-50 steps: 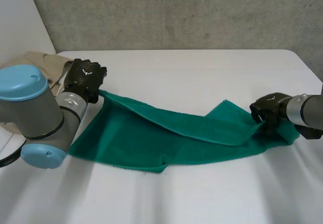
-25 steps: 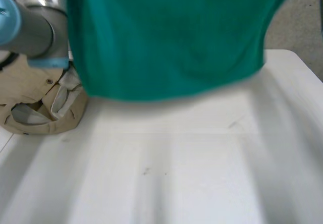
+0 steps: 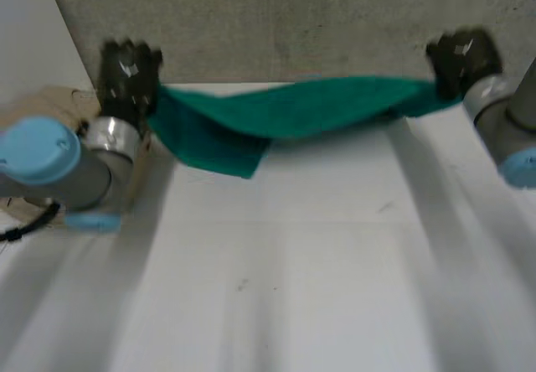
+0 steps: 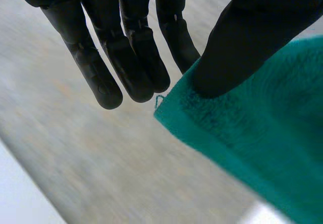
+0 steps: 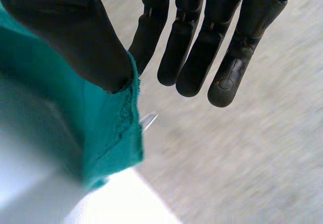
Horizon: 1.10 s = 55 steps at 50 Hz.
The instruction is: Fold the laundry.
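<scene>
A green towel (image 3: 285,112) hangs stretched in the air between my two hands, above the far side of the white table (image 3: 318,255). My left hand (image 3: 127,74) holds the towel's left end; in its wrist view the thumb (image 4: 242,42) pins a corner of the towel (image 4: 252,133) against the fingers (image 4: 126,57). At the towel's right end is my right hand (image 3: 462,56), whose thumb (image 5: 75,37) presses the towel's edge (image 5: 65,128) against the fingers (image 5: 197,47). The lower left part of the towel sags toward the table.
A beige fabric bag stands open at the table's left edge, behind my left arm (image 3: 50,162). A grey wall (image 3: 301,20) stands past the table's far edge.
Both hands lifted the towel off the table, swung it up close to the camera, and now hold it stretched out over the far side of the table.
</scene>
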### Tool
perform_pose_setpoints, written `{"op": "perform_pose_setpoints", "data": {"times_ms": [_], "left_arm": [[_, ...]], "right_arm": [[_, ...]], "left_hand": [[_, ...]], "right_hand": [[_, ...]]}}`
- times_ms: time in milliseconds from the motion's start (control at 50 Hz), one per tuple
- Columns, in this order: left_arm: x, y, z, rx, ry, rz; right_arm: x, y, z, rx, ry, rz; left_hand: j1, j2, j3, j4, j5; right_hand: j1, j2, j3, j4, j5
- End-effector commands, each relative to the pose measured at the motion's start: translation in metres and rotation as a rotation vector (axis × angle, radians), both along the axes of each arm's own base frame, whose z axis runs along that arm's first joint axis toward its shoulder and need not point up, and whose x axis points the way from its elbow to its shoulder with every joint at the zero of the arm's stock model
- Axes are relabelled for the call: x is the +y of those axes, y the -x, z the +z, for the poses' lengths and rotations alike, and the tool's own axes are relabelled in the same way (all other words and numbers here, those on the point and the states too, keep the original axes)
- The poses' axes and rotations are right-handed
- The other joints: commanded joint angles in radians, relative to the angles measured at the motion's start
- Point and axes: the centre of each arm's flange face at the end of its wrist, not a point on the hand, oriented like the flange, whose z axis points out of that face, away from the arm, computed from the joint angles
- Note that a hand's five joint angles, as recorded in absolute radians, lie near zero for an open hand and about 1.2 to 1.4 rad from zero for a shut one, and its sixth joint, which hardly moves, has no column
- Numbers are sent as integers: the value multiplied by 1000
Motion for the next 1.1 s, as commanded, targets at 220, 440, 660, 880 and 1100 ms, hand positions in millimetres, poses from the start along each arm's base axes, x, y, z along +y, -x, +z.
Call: {"op": "perform_pose_setpoints", "data": {"times_ms": [220, 440, 660, 880, 1100], "left_arm": [[65, -3, 13, -88, -184, -91], [145, -33, 93, -157, -317, -75], [133, -32, 31, -353, -567, -41], [44, -6, -19, -372, -592, 61], [-29, 21, 103, -78, 122, 117]], "right_arm": [[71, 16, -47, 213, -416, 87], [127, 61, 50, 419, -421, 29], [114, 64, -6, 489, -642, 77], [60, 41, -51, 456, -617, 63], [0, -2, 90, 131, 167, -58]], "left_hand": [[250, 187, 181, 193, 250], [250, 187, 181, 193, 250], [250, 187, 181, 193, 250], [250, 187, 181, 193, 250], [250, 187, 181, 193, 250]], "right_hand": [[405, 217, 214, 207, 222], [405, 217, 214, 207, 222], [405, 217, 214, 207, 222], [405, 217, 214, 207, 222], [405, 217, 214, 207, 222]]}}
